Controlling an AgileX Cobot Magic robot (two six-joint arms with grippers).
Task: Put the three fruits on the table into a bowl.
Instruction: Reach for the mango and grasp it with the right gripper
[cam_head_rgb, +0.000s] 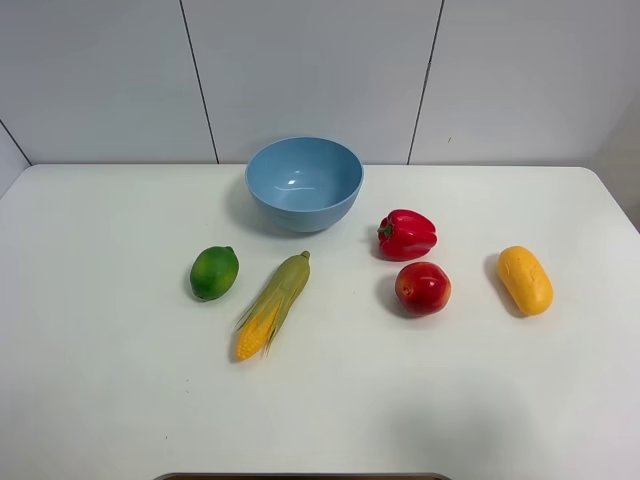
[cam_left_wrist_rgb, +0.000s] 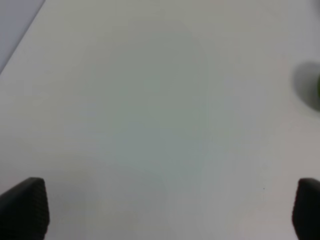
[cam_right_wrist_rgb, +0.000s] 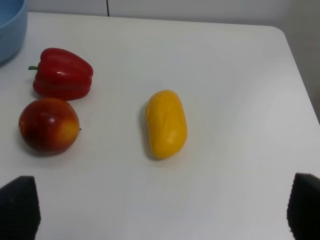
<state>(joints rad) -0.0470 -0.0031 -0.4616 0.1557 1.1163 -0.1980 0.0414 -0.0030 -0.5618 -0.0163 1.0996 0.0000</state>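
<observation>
Table (cam_head_rgb: 100, 400), 6 items on top.
- Bowl (cam_head_rgb: 300, 210): rear ctr.
- Lime (cam_head_rgb: 214, 272): front-L of bowl.
- Corn cob (cam_head_rgb: 273, 305): just R of lime, lying diag., in front of bowl.
- Bell pepper (cam_head_rgb: 407, 235): front-R of bowl.
- Apple (cam_head_rgb: 422, 288): just in front of pepper.
- Mango (cam_head_rgb: 525, 280): R of apple, apart.

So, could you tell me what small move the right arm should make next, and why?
Probably lower the right gripper over the mango: its jaws stand wide open, the mango lies untouched straight ahead between them, and the bowl is empty.
</observation>
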